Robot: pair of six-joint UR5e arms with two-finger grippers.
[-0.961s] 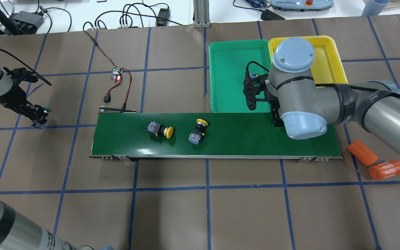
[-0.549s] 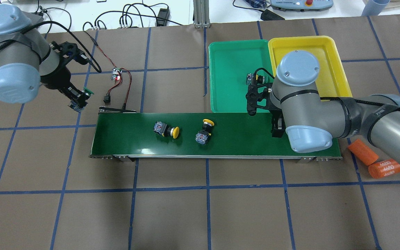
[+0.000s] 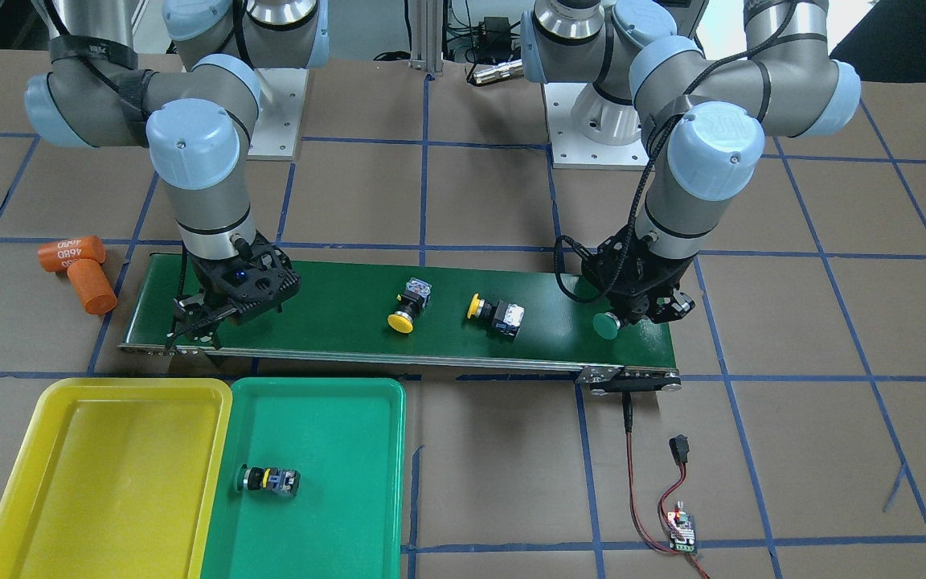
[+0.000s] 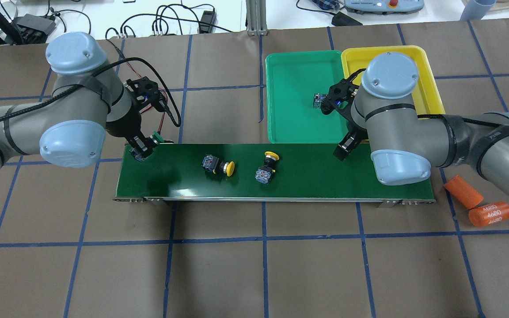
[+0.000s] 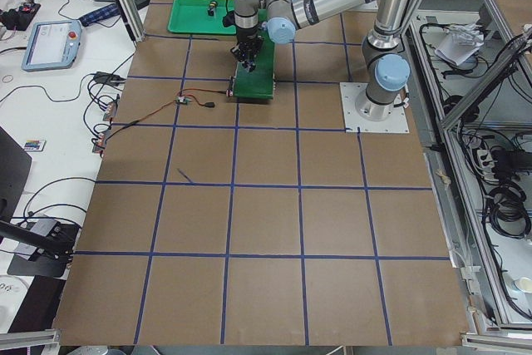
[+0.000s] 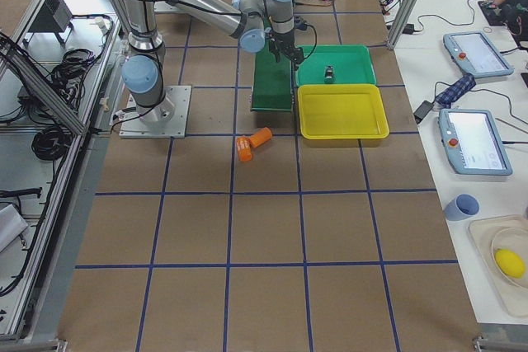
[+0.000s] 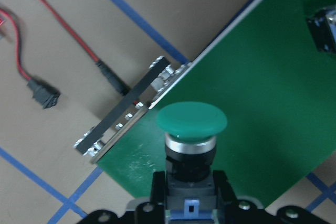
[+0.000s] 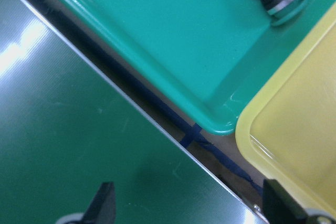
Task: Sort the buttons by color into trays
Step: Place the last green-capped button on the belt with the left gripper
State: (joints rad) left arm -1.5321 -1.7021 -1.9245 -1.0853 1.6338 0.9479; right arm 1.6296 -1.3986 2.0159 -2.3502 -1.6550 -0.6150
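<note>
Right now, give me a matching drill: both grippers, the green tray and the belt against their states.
1 left gripper
2 right gripper
3 green tray
4 conveyor belt

A yellow buttons lie on it
B open, over the conveyor belt
C resting green button inside
D shut on carried green button

Pairs: 1-D, 2-B, 3-C, 4-A

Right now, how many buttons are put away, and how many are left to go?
Done: one green button lies in the green tray. In hand: the left gripper holds the second green button over the end of the belt. Left: one yellow button and the other yellow button lie on the belt, and the yellow tray has none yet.
</note>
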